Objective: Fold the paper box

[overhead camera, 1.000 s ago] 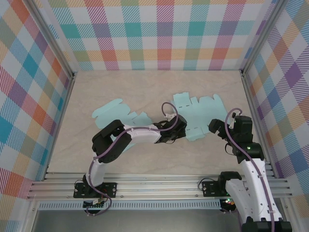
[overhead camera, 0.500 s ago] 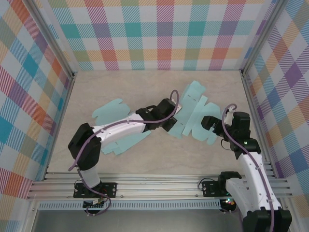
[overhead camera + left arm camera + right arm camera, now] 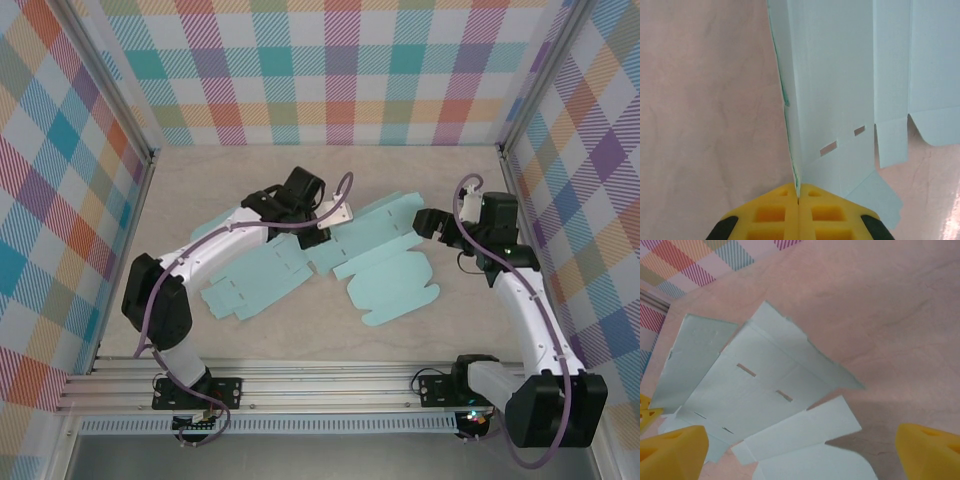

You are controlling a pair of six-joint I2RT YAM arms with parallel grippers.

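Pale-teal flat paper box [image 3: 385, 275], not yet folded, had been pulled leftward by the left gripper [image 3: 798, 200] clamped on its edge; the right gripper [image 3: 431, 222] gaped empty nearby.

A pale beige, marble-patterned tabletop [image 3: 300, 340] is enclosed on its left, far and right edges by walls [image 3: 340, 70] of pastel plaid. Aluminium posts [image 3: 113, 92] rise from the far corners, and aluminium rails [image 3: 330, 385] run along the near edge. The light is soft and even.
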